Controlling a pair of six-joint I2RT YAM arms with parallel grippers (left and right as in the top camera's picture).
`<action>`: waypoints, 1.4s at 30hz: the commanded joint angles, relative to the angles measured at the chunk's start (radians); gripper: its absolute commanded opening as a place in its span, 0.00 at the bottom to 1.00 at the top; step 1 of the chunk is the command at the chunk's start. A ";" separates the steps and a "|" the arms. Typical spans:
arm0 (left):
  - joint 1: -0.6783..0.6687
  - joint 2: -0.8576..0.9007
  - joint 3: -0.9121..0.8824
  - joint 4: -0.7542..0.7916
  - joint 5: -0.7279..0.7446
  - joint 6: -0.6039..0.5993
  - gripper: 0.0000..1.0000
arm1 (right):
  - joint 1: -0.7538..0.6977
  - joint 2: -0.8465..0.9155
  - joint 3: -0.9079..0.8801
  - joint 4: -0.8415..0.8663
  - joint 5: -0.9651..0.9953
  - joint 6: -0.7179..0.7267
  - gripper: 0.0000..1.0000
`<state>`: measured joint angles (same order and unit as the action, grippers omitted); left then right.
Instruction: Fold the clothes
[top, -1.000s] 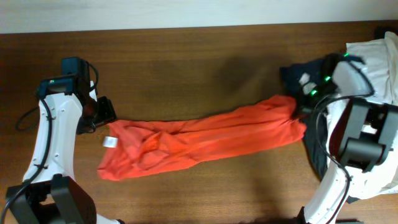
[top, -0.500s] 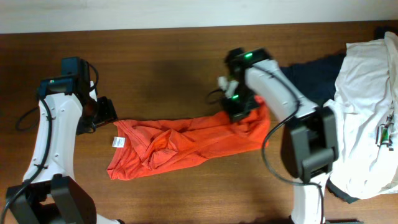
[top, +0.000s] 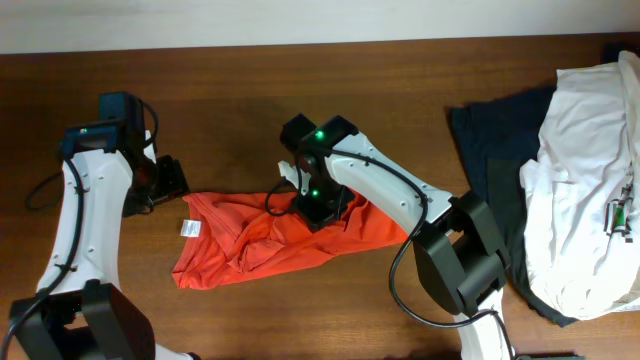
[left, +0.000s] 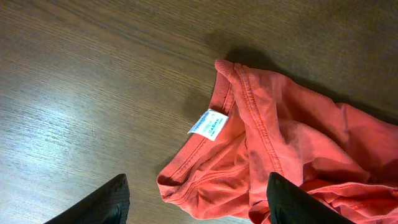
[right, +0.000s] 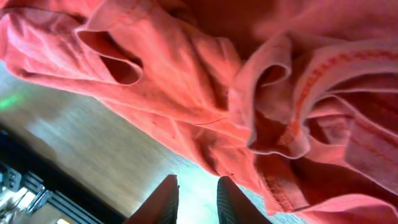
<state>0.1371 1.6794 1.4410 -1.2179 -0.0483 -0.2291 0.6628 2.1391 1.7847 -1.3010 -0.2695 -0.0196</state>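
On brown wooden table (top: 300, 110), centre-left: orange-red cotton T-shirt (top: 240, 240), bunched — right end newly hauled leftward by right gripper (top: 318, 205), jaws narrow, grasping nothing. Beside white-tagged collar (left: 225, 93): left gripper (left: 198, 186), wide, empty. Lengthwise fold begun — cloth needs flattening.

The left arm (top: 80, 215) rises from the near-left corner, its white link upright and the wrist bent inward. The left gripper (top: 172, 186) is held low, its fingers (left: 99, 202) spread wide apart. The right arm (top: 385, 180) stretches from the near right across to the middle. The right gripper (top: 320, 205) points down, its fingers (right: 163, 199) drawn almost together, holding nothing a little above the clothes (top: 250, 245).
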 joint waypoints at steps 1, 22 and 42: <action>0.003 0.003 0.000 -0.002 0.008 -0.002 0.70 | -0.023 -0.008 0.000 -0.023 0.180 0.131 0.27; 0.003 0.003 0.000 -0.002 0.008 -0.002 0.70 | -0.015 -0.006 -0.210 0.254 0.181 0.212 0.04; 0.003 0.003 0.000 -0.002 0.008 -0.002 0.70 | 0.104 -0.023 -0.061 0.016 -0.003 0.068 0.13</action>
<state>0.1371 1.6794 1.4410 -1.2182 -0.0483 -0.2291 0.7250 2.1361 1.7180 -1.3006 -0.2375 0.0906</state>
